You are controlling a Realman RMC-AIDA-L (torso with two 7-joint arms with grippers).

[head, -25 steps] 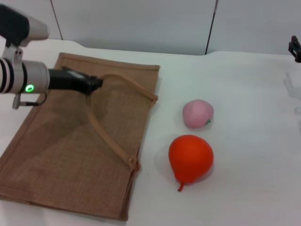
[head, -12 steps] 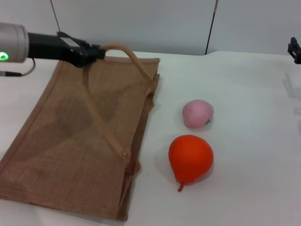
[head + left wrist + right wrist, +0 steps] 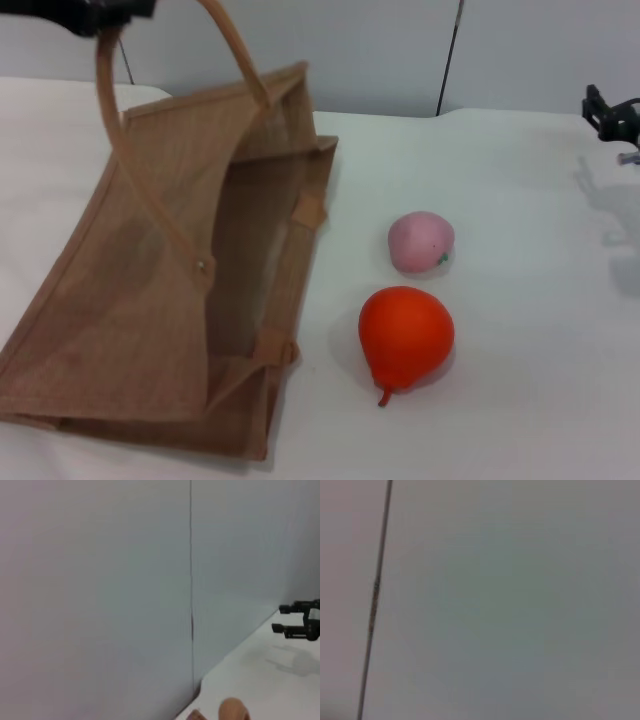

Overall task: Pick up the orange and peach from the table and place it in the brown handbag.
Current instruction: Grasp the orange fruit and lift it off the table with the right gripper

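Observation:
My left gripper [image 3: 110,10] is at the head view's top left edge, shut on one strap handle [image 3: 236,52] of the brown handbag [image 3: 120,310]. The strap is pulled up high, so the bag's upper side is raised and its mouth [image 3: 250,260] gapes toward the fruit. The pale pink peach [image 3: 421,241] lies on the table to the right of the bag. The orange [image 3: 405,335] lies just in front of the peach, stem tip toward me. My right gripper [image 3: 608,112] hovers open at the far right, away from both fruits. It also shows as the right gripper [image 3: 283,618] in the left wrist view.
The white table [image 3: 520,400] runs back to a grey panelled wall [image 3: 380,50]. A bit of tan strap [image 3: 233,711] shows at the edge of the left wrist view. The right wrist view holds only wall.
My left gripper has risen with the strap, from just over the flat bag to the top of the head view. The bag's upper side has lifted and its mouth has opened. The fruits stayed put.

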